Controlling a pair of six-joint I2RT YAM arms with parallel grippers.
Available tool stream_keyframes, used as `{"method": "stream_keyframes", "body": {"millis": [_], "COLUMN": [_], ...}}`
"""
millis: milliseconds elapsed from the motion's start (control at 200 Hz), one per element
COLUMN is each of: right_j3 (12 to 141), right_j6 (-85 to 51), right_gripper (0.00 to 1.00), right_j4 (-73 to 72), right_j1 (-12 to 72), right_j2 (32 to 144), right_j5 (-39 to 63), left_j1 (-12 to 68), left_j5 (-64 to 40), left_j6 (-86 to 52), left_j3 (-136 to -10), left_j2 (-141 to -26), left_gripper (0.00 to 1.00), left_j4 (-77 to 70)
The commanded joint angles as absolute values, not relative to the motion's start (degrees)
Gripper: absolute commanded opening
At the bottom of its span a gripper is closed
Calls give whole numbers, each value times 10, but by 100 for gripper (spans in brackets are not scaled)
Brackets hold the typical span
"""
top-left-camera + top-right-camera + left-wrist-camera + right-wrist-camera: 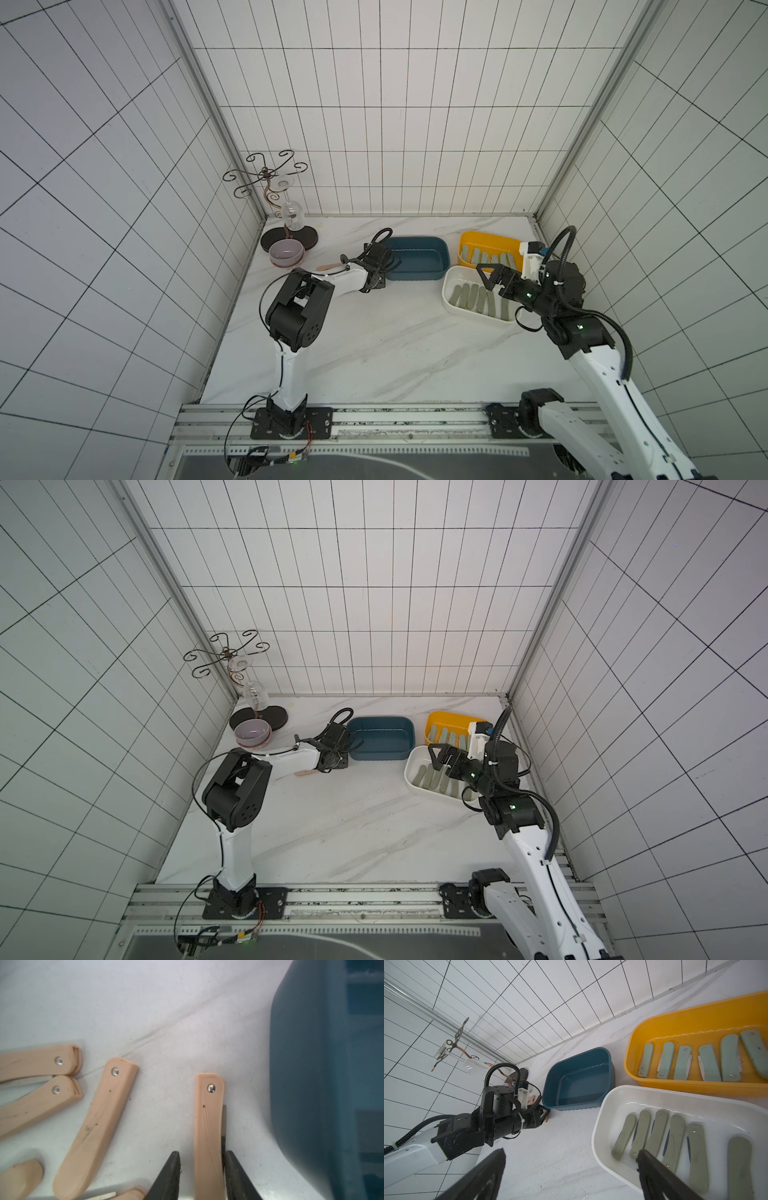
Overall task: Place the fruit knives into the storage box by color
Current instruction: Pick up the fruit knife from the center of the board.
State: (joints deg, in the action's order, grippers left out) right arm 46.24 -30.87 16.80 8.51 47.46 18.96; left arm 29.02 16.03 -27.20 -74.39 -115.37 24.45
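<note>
Left claw astride a peach knife beside the blue box; right claw wide above the white box.

The left gripper (202,1152) stood narrowly open, its fingers either side of one peach fruit knife (208,1118). One pad seemed to touch the blade edge and the other stood just clear. The knife lay flat on the table at about 11 o'clock, its long axis in line with the fingers and its rivet end pointing away from the claw. The other peach knives (97,1122) fanned out beside it. The blue box (415,275), at 12 o'clock, showed a bare floor. The yellow box (695,1086), at 2 o'clock, held six mint knives (683,1064). The white box (602,1126), at 3 o'clock, held six olive knives (656,1132). The right gripper (571,1151) hung wide open and held nothing.
</note>
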Motion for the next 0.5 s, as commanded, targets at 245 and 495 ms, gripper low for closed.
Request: {"method": "stream_keyframes", "body": {"millis": [245,495], "right_j3": [504,496], "right_j6": [-319,-322], "right_gripper": [100,100], "right_j4": [157,150], "right_j1": [81,81], "right_j2": [482,483], "right_j5": [203,204], "left_j1": [285,284], "left_j5": [150,144], "left_j6": [-258,-257], "left_j3": [-727,-717], "left_j2": [-1152,-1139], "left_gripper": [30,23], "left_j4": [234,234]}}
